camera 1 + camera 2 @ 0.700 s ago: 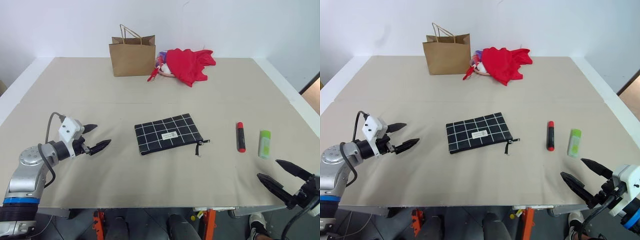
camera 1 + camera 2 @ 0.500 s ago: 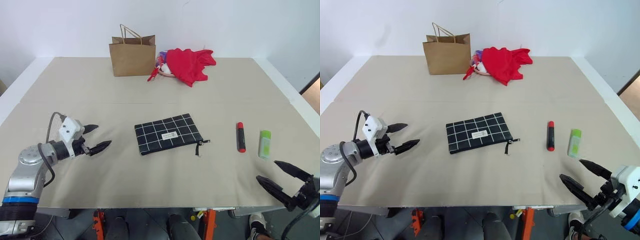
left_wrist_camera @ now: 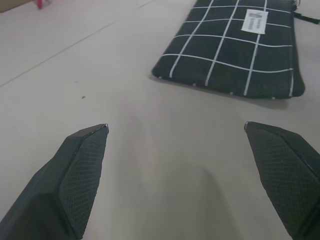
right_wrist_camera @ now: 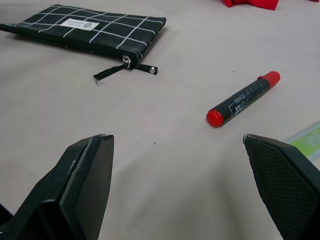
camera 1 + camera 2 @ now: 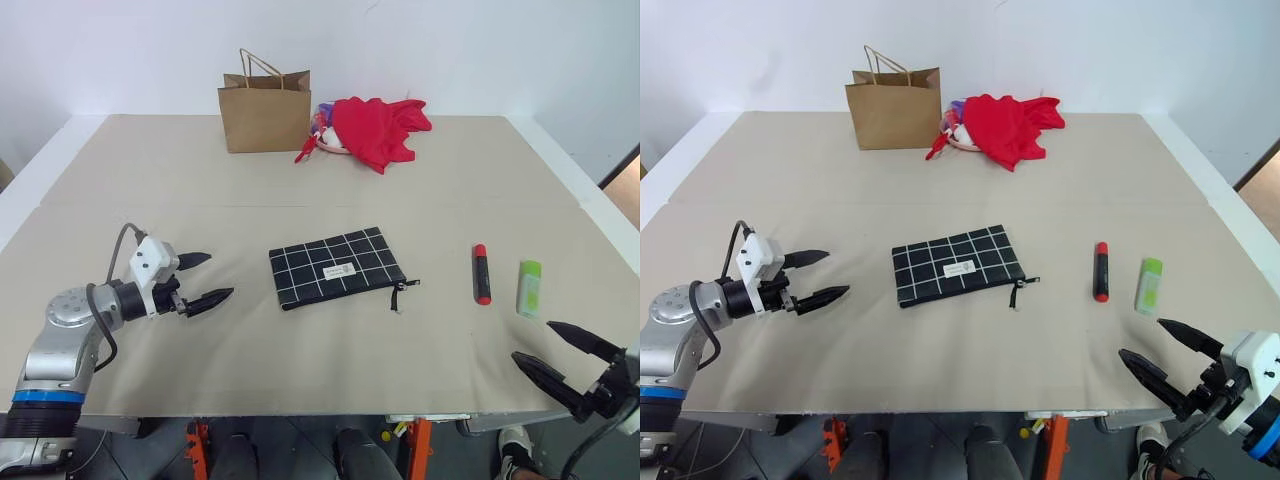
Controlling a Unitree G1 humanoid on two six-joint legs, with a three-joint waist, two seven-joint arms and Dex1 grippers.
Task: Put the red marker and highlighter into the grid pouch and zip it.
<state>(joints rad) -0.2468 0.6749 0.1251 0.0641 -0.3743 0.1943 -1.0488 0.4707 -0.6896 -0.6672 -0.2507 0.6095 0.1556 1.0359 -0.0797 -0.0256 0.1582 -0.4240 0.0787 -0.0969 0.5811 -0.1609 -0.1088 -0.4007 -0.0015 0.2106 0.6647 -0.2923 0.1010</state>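
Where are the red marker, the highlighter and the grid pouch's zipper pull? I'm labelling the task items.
red marker (image 5: 481, 274), left eye view, middle of its black body.
highlighter (image 5: 529, 288), left eye view, middle of its barrel.
grid pouch's zipper pull (image 4: 113, 72), right wrist view, on the black strap.

Bright, even light falls from above, with no glare on the matte bench (image 5: 300, 340). Shadows are soft and short: a thin dark edge lies under the grid pouch (image 3: 235, 55) ahead of the left claw (image 3: 175, 131), and a faint one beside the red marker (image 4: 243, 98) ahead of the right claw (image 4: 177, 137). In both wrist views the near fingertips (image 3: 82, 165) look crisp, and the fabric beyond them is no sharper.
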